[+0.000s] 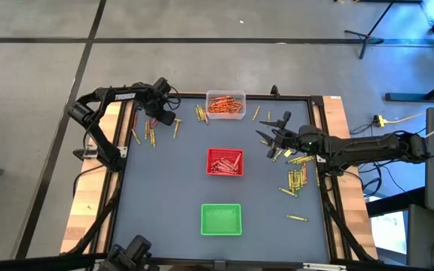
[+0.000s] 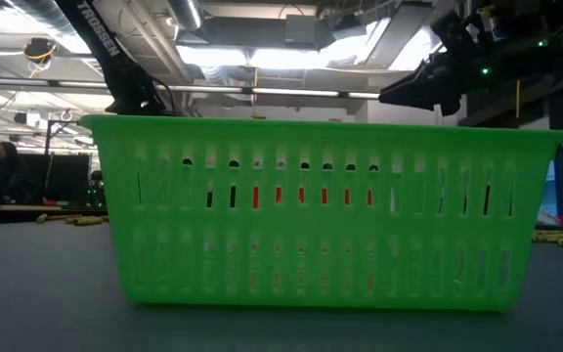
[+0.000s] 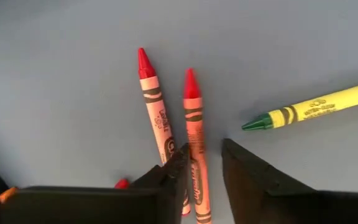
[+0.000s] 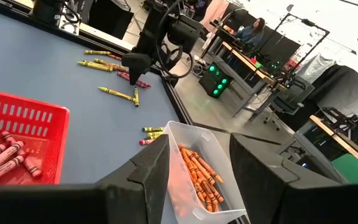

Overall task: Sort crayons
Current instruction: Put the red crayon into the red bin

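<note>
Grey and matte, our worktop carries three trays in a line down its middle: a clear tray already stocked with orange crayons, a red tray holding red ones, and a green tray that looks empty from above. We judge the sort well begun but far from done, since loose crayons lie thick near the right edge, with more scattered along the far edge and beside the left arm.

Our left gripper is down at the far left corner, its fingers set either side of a red crayon and narrowed toward it; we cannot tell whether they have it clamped. A second red crayon lies just beside it, and a yellow-wrapped green one lies a little apart. Our right gripper hovers above the worktop right of the trays, fingers apart and holding nothing.

Only the left wrist view shows which crayon is being taken. The high view alone gives the whole spread, while the low view is mostly filled by the green tray's wall.
</note>
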Motion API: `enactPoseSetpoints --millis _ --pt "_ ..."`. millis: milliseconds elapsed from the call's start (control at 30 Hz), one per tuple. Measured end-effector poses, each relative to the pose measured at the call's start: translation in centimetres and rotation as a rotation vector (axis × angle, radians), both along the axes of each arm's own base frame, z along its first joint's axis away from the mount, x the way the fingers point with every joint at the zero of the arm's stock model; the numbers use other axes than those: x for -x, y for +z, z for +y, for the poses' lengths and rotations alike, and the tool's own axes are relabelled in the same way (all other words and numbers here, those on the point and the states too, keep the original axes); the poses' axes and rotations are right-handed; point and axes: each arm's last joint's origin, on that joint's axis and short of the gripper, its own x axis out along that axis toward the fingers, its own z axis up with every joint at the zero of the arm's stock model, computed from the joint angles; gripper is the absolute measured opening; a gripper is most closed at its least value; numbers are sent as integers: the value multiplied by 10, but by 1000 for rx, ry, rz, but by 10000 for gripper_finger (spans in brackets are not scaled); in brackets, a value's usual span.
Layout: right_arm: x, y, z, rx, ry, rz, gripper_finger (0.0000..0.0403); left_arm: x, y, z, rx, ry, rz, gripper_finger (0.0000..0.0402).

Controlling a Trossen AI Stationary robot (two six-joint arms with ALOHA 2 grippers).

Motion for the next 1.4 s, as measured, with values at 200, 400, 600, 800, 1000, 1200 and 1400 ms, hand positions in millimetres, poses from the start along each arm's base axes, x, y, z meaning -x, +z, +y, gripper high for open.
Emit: enactPoseSetpoints --millis 200,400,600,800,1000,1200,1400 --pt "0 0 0 0 0 0 166 -3 0 -2 3 -13 -4 26" --pt "0 0 0 0 0 0 166 -8 0 -5 1 -38 3 5" --pt "0 0 0 4 0 1 166 -12 6 -13 0 -69 -3 6" --pt "0 0 0 7 10 2 166 -22 35 -31 -85 -155 -66 6" --pt "0 0 0 5 19 5 166 -38 69 -58 -188 -258 -210 6" --pt "0 0 0 5 19 6 166 -68 96 -90 -302 -430 -437 6" --pt "0 0 0 5 19 6 166 -104 103 -122 -345 -611 -626 6"
